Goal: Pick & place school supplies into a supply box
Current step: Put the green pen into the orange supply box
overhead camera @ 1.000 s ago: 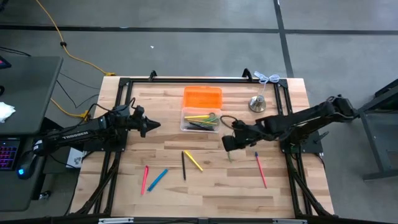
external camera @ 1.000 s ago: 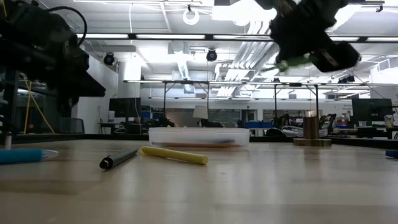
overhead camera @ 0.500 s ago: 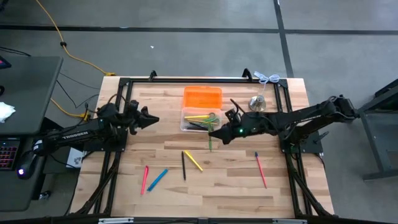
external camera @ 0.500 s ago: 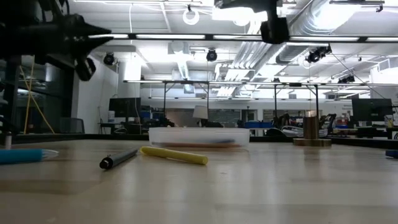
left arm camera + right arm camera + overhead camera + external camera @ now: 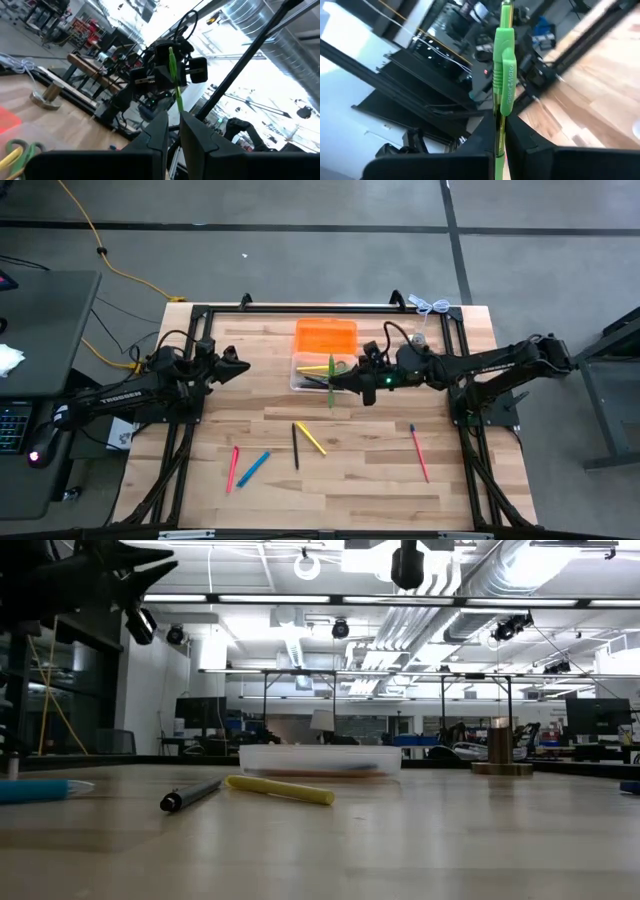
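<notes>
My right gripper (image 5: pixel 340 381) hangs over the clear supply box (image 5: pixel 302 376), pointing level toward the table's left, shut on a green pen (image 5: pixel 331 392). The box lies flat on the table and holds yellow and dark pens and green-handled scissors (image 5: pixel 343 366). Loose on the near table lie a black pen (image 5: pixel 295 446), a yellow pen (image 5: pixel 311 438), a pink pen (image 5: pixel 233 468), a blue pen (image 5: pixel 253 468) and a red pen (image 5: pixel 419 452). My left gripper (image 5: pixel 243 366) waits raised at the table's left, tipped upward; its fingers stand a narrow gap apart, with nothing between them (image 5: pixel 173 122). My right gripper pinches the green pen's barrel (image 5: pixel 498 131) between its two fingers, just below the clipped cap (image 5: pixel 503 75). The fingers come level from the table's right and lie across the pen. The pen is lifted clear, above the box.
A bright orange rectangular piece (image 5: pixel 326 336) lies just beyond the box. A silver bell (image 5: pixel 416 343) stands at the far right, partly under my right arm. A black frame rail runs round the table's edge (image 5: pixel 300 308). Bare wood shows at the near edge.
My right gripper has risen and gone toward the table's far left, from over the bare wood to above the supply box. It tipped from pointing down to level and rolled, with the green pen still in its fingers. My left gripper has risen and tipped upward.
</notes>
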